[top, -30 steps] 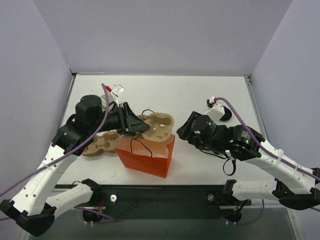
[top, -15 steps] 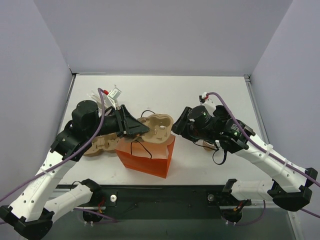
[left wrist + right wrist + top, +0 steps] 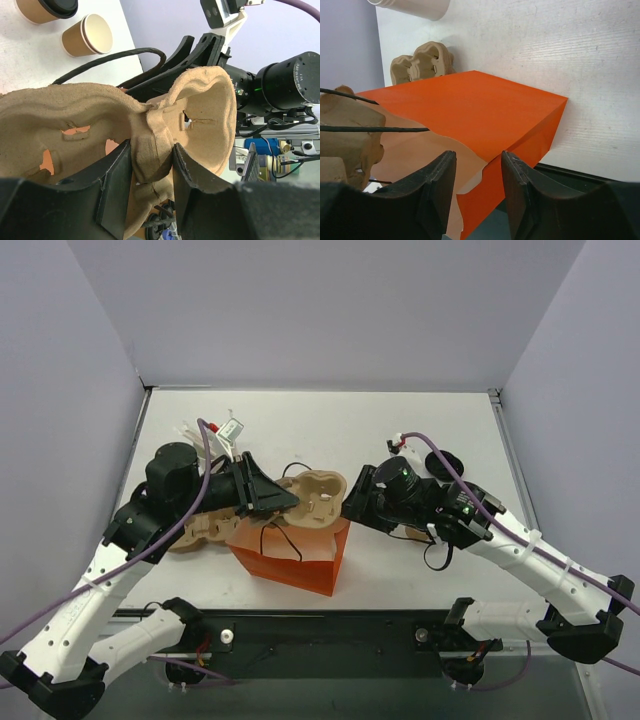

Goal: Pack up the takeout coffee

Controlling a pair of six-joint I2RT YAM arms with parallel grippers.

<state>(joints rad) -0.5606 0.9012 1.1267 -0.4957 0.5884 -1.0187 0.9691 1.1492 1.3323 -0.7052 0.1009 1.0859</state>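
The takeout coffee (image 3: pixel 44 8), a tan cup with a black lid, stands on the table far right of the bag; from above only its black lid (image 3: pixel 443 462) shows. My left gripper (image 3: pixel 285 502) is shut on the middle ridge of a pulp cup carrier (image 3: pixel 200 115) and holds it over the open mouth of the orange bag (image 3: pixel 290 558). My right gripper (image 3: pixel 350 510) is open, its jaws standing on either side of the bag's right rim (image 3: pixel 485 172). The coffee is in neither gripper.
A tan cup with no lid (image 3: pixel 91 34) stands beside the coffee. A second pulp carrier (image 3: pixel 198 528) lies left of the bag, also in the right wrist view (image 3: pixel 422 61). A white cup (image 3: pixel 415 7) of stirrers stands at the back left (image 3: pixel 200 435).
My right gripper has moved slightly left by the bag's right rim. The bag has shifted slightly. My left gripper still holds the carrier over the bag.
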